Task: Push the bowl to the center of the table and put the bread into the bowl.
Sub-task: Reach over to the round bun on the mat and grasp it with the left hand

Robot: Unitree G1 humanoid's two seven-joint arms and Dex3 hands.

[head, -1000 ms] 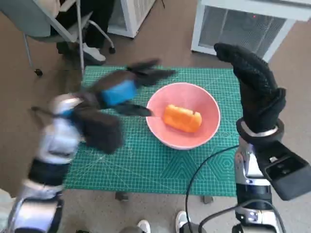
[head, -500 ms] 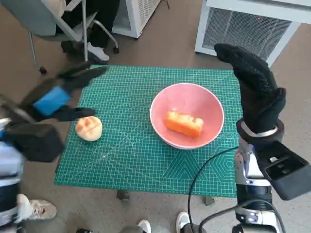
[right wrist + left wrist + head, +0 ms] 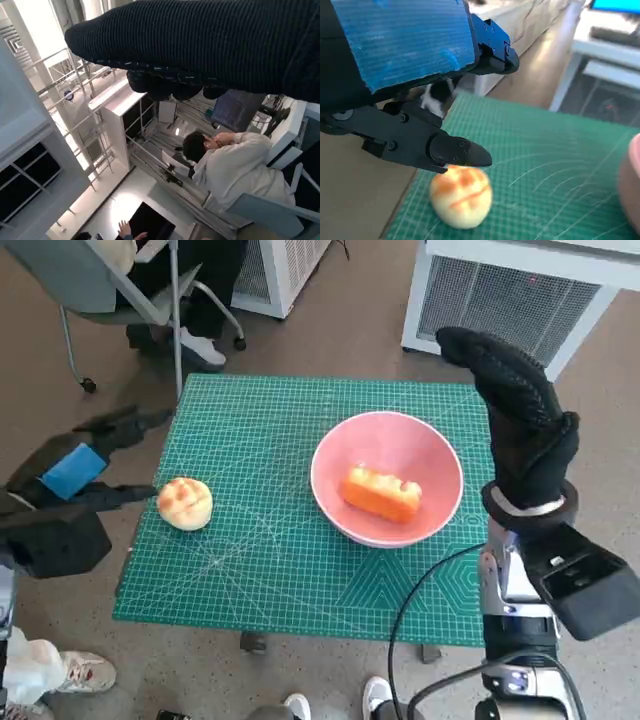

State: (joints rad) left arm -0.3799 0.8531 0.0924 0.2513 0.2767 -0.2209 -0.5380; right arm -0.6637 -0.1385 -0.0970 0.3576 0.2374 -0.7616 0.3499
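A pink bowl (image 3: 435,465) sits right of the middle of the green cutting mat (image 3: 270,570), with an orange loaf of bread (image 3: 380,494) lying inside it. A round pale bun (image 3: 185,503) (image 3: 461,196) lies on the mat near its left edge. My left hand (image 3: 75,475) (image 3: 405,65) hovers off the mat's left edge, fingers spread and empty, one fingertip close to the bun. My gloved right hand (image 3: 520,415) (image 3: 210,45) is raised at the mat's right edge beside the bowl, holding nothing.
A white slatted unit (image 3: 520,295) stands beyond the table at the right. An office chair (image 3: 110,290) and a person's legs are at the far left. A black cable (image 3: 420,590) crosses the mat's near right corner. A seated person (image 3: 230,165) shows in the right wrist view.
My left hand has swept from beside the bowl leftward, off the mat's left edge. The bun, hidden one second ago, now lies uncovered. The right hand has stayed in place.
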